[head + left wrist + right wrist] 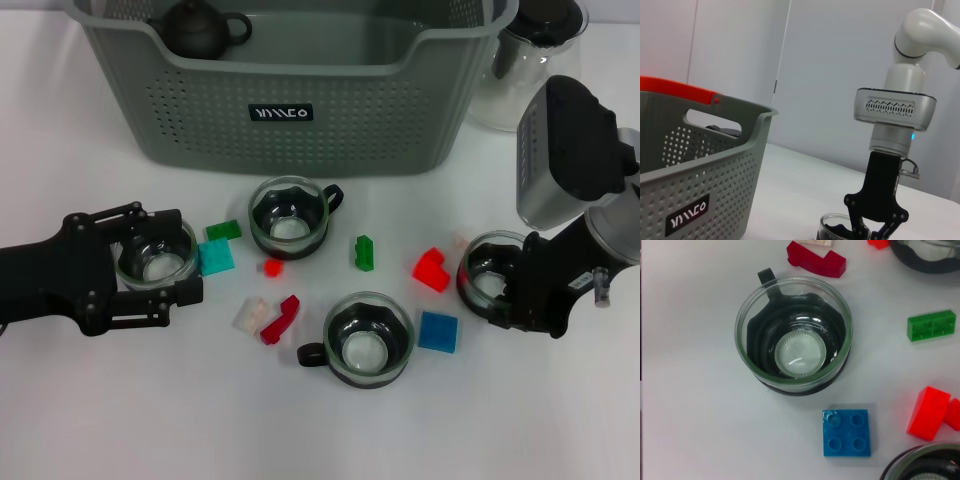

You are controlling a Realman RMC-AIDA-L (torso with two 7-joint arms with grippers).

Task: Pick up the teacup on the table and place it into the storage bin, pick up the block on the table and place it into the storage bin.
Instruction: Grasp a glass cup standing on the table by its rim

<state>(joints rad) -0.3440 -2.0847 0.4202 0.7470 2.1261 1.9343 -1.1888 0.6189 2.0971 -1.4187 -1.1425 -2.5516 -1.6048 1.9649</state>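
these glass teacups are light, rigid, slick and breakable, so i'd pinch the rim wall. my left gripper sits at the left edge, fingers spread above a cup. my right gripper at the right edge straddles another cup, not yet clamped. bin at top centre.

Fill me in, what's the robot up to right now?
The right arm is at table level and the left one higher up, each at a glass teacup. The left gripper has its fingers above the leftmost teacup; the right gripper is at the rightmost teacup. Two more cups and the coloured blocks lie between them, and the blue block is untouched. The storage bin holds only a dark teapot.
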